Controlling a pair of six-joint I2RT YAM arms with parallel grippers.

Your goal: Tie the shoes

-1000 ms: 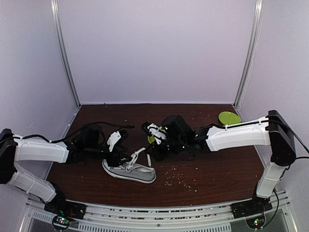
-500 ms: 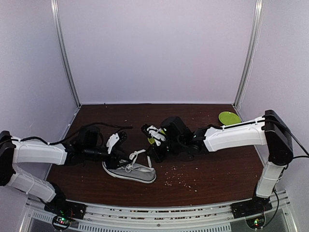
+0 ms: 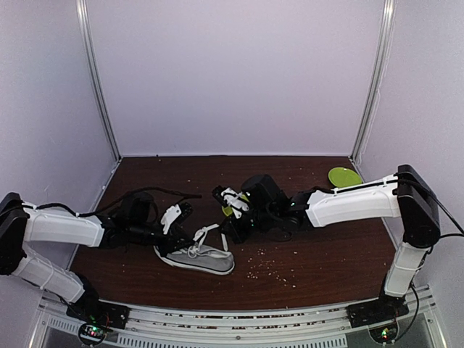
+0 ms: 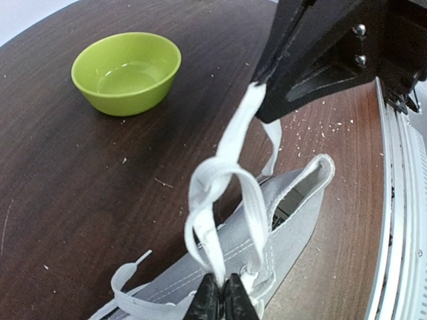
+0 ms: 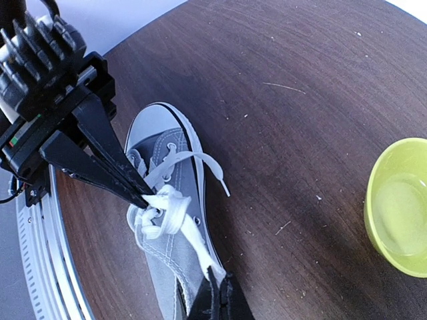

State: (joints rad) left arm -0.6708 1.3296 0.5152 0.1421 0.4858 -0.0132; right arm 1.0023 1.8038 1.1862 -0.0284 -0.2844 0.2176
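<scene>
On the dark table (image 3: 326, 268), the grey sneaker (image 3: 196, 257) is set on its sole between the two arms, toe toward the left. A green bowl (image 4: 127, 70) is seen near it. The white laces (image 4: 227, 180) are lifted above the eyelets. One strand is pinched by the closed left gripper (image 4: 222, 300), another by the closed right gripper (image 5: 217, 293).

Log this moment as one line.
left gripper: shut on lace | right gripper: shut on lace | lace: stretched between them | sneaker: sole down
</scene>
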